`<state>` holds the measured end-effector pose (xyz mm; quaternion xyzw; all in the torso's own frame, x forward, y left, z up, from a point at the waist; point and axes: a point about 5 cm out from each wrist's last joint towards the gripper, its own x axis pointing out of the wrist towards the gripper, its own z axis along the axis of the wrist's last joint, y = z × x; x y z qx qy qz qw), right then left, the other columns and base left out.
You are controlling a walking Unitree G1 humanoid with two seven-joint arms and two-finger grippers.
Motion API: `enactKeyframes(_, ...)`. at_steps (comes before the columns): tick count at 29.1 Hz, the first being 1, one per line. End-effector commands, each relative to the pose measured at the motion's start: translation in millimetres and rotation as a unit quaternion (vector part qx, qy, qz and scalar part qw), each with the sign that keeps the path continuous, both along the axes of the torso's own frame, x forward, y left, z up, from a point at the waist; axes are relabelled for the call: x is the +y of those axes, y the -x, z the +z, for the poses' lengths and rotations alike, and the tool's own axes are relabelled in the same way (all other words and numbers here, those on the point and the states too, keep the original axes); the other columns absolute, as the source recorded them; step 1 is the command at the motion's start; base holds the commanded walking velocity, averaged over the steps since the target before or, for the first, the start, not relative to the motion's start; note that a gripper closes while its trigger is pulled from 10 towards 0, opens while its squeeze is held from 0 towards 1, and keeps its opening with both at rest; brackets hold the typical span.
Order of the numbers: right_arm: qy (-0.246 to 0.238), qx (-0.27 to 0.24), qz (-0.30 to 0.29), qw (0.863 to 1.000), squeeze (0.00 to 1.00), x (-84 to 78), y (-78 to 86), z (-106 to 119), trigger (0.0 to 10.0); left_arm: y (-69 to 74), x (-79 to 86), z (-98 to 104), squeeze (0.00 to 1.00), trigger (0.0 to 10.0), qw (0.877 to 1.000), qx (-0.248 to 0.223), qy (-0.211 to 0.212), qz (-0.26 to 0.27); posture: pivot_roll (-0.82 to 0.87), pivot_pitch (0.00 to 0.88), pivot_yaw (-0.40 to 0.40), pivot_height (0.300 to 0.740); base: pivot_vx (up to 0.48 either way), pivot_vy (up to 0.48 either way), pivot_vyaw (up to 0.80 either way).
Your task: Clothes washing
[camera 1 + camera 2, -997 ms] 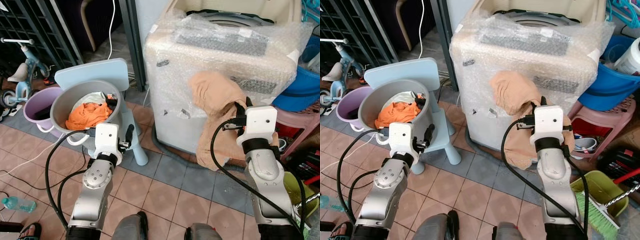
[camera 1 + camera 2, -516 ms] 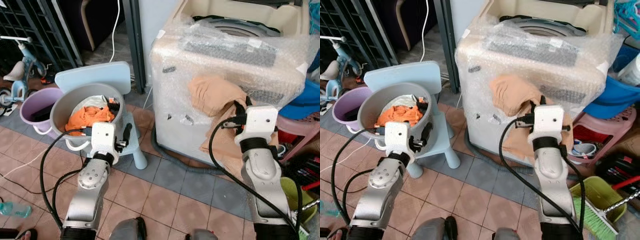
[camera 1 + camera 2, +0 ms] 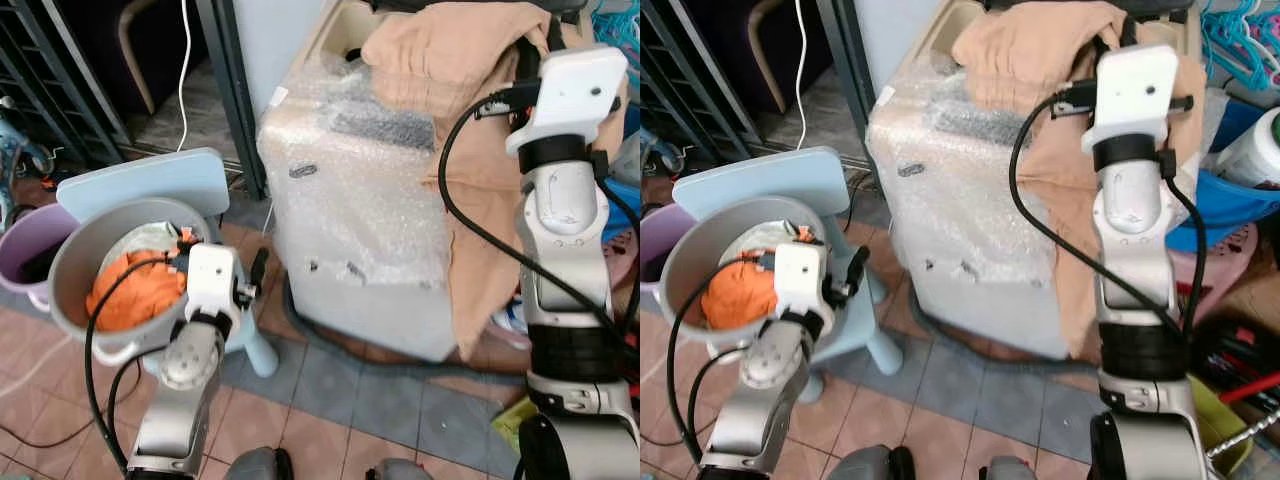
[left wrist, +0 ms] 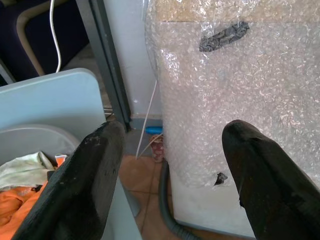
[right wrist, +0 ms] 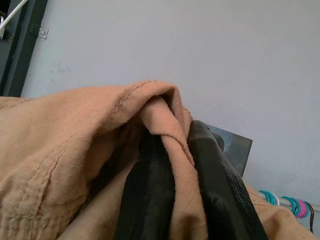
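Right gripper [image 5: 172, 200] raised high over the top of the washing machine [image 3: 350, 230], which is wrapped in bubble wrap. Head views show only the back of the right wrist here; the right wrist view shows the two black fingers [image 5: 220, 195] pinching a fold of the tan garment [image 3: 460, 60] between them. The garment drapes from the gripper over the machine's top edge and hangs down its front right side, nearly to the floor.

Left gripper [image 4: 170, 165] held low, between the grey basin [image 3: 75, 250] and the machine. Left wrist view: fingers [image 4: 85, 190] spread wide, holding nothing, pointing at the machine's lower side and a grey hose [image 4: 167, 210] at its base.

Basin sits on a light blue stool [image 3: 140, 185], left of the machine. Inside: orange cloth [image 3: 125, 290] and a pale cloth [image 3: 150, 240]. Purple bucket [image 3: 25, 255] just left of the basin. Blue tub [image 3: 1230, 200] to the right of the machine.
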<state>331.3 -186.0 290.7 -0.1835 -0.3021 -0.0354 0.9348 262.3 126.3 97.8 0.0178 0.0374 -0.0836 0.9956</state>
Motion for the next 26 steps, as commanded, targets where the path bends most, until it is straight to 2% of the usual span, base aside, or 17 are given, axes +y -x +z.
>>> enactKeyframes(1, 0.004, -0.030, -0.001, 1.000, 0.00, -6.8, -2.2, 17, 10.0, 2.4, -3.3, 1, 0.00, 10.0, 1.000, 0.001, 0.000, -0.001, -0.04, 0.122, 0.046, 0.740, 0.435, 0.000, 0.00)
enactKeyframes(5, 0.020, -0.056, 0.009, 0.998, 0.00, -6.8, -12.4, 42, 10.0, 3.5, -4.4, -1, 0.00, 10.0, 1.000, 0.007, 0.005, -0.008, -0.04, 0.121, 0.049, 0.740, 0.446, 0.000, 0.00)
enactKeyframes(6, 0.017, -0.063, 0.015, 0.998, 0.00, -6.8, -16.2, 50, 10.0, 3.4, -5.6, -1, 0.00, 10.0, 1.000, 0.008, 0.007, -0.012, -0.04, 0.121, 0.049, 0.740, 0.435, 0.000, 0.00)
enactKeyframes(7, 0.006, -0.075, 0.028, 0.997, 0.00, -6.6, -24.0, 68, 10.0, 2.6, -7.7, -1, 0.00, 10.0, 1.000, 0.009, 0.005, -0.015, -0.04, 0.118, 0.050, 0.740, 0.394, 0.000, 0.00)
enactKeyframes(9, 0.005, -0.082, 0.034, 0.996, 0.00, -5.5, -26.7, 76, 10.0, 2.0, -8.3, -1, 0.00, 10.0, 1.000, 0.010, 0.002, -0.013, -0.04, 0.118, 0.049, 0.740, 0.317, 0.000, 0.00)
enactKeyframes(14, 0.025, -0.119, 0.066, 0.990, 0.00, 6.4, -35.4, 117, 10.0, 1.3, -8.8, -3, 0.00, 10.0, 1.000, 0.018, -0.001, 0.000, -0.03, 0.121, 0.036, 0.740, 0.000, 0.000, 0.00)
enactKeyframes(15, 0.032, -0.126, 0.080, 0.988, 0.00, 13.1, -38.9, 130, 10.0, 3.3, -9.6, -4, 0.00, 10.0, 1.000, 0.021, 0.002, -0.003, -0.02, 0.122, 0.027, 0.740, 0.000, 0.000, 0.00)
enactKeyframes(17, 0.034, -0.126, 0.088, 0.988, 0.00, 16.6, -41.5, 135, 10.0, 5.0, -9.8, -5, 0.00, 10.0, 1.000, 0.022, 0.000, -0.002, -0.02, 0.122, 0.022, 0.740, 0.000, 0.000, 0.00)
enactKeyframes(19, 0.031, -0.110, 0.104, 0.988, 0.00, 20.9, -47.5, 133, 10.0, 6.9, -9.3, -6, 0.00, 10.0, 1.000, 0.026, -0.001, 0.003, -0.01, 0.123, 0.015, 0.740, 0.000, 0.000, 0.00)
enactKeyframes(21, 0.013, -0.070, 0.136, 0.988, 0.00, 26.5, -55.3, 119, 10.0, 7.3, -8.4, -7, 0.00, 10.0, 1.000, 0.027, -0.001, 0.008, -0.01, 0.123, 0.009, 0.740, 0.000, 0.000, 0.00)
enactKeyframes(23, 0.035, 0.029, 0.164, 0.985, 0.00, 37.7, -69.8, 74, 10.0, 7.5, -8.2, -6, 0.00, 10.0, 1.000, 0.026, -0.002, 0.013, 0.00, 0.124, 0.005, 0.740, 0.000, 0.000, 0.00)
enactKeyframes(24, 0.048, 0.104, 0.176, 0.978, 0.00, 42.0, -76.5, 41, 10.0, 7.6, -8.5, -6, 0.00, 10.0, 1.000, 0.026, -0.003, 0.013, 0.00, 0.124, 0.005, 0.740, 0.000, 0.000, 0.00)
enactKeyframes(26, 0.047, 0.150, 0.179, 0.971, 0.00, 41.2, -80.8, 23, 10.0, 7.3, -9.0, -6, 0.00, 10.0, 1.000, 0.028, -0.003, 0.011, 0.00, 0.126, 0.010, 0.740, 0.000, 0.000, 0.00)
